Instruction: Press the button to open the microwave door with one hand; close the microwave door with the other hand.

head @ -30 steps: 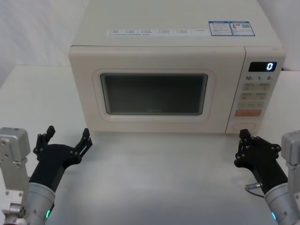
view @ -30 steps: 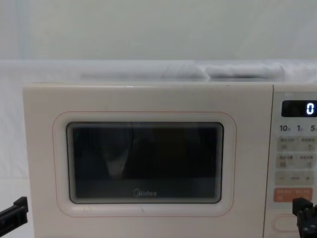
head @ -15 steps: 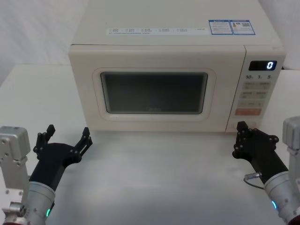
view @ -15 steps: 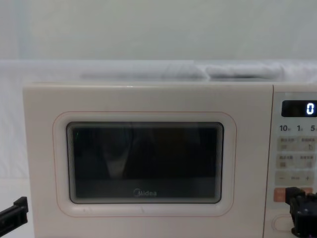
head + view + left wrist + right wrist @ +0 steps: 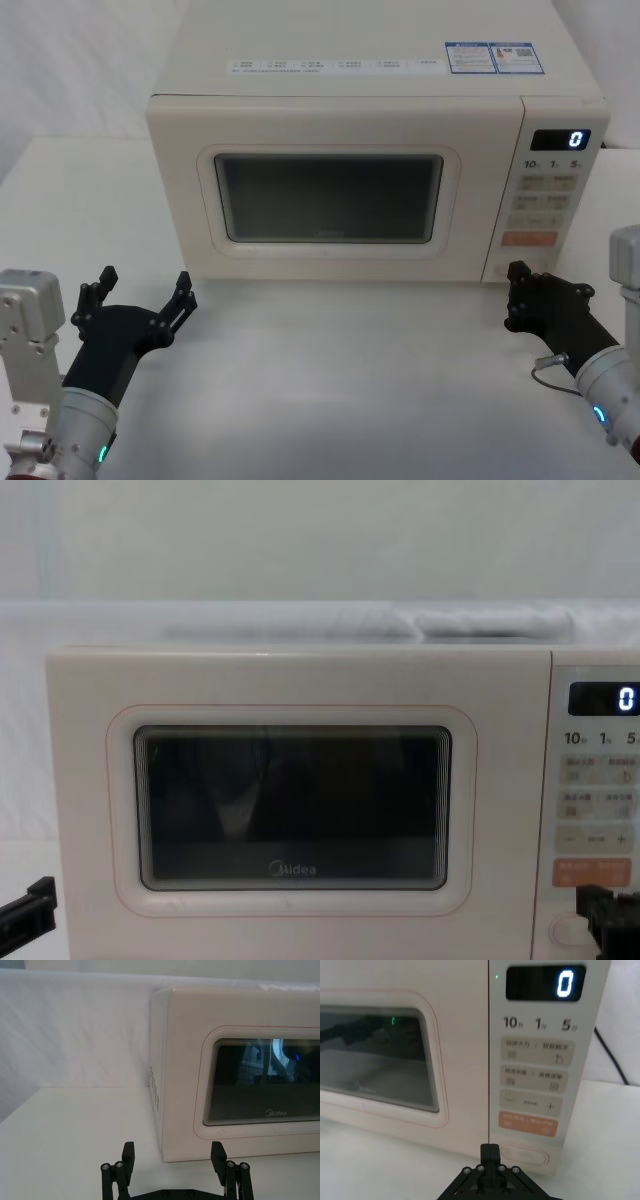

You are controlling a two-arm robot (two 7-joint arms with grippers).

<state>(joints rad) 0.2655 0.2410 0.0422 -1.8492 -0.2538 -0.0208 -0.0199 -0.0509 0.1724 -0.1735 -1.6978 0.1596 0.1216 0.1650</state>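
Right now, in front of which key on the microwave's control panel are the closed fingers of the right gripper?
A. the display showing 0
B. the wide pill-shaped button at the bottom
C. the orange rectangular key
B: in the right wrist view the right gripper, fingers shut, sits directly before the button, below the orange key.

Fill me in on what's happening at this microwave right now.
The right tool, its fingers shut together, sits low in front of the control panel, lined up with the button at the panel's bottom; whether it touches it yet is unclear. The microwave door is shut and the display reads 0. The left tool, fingers open, waits on the table side in front of the microwave's left corner, apart from the door.
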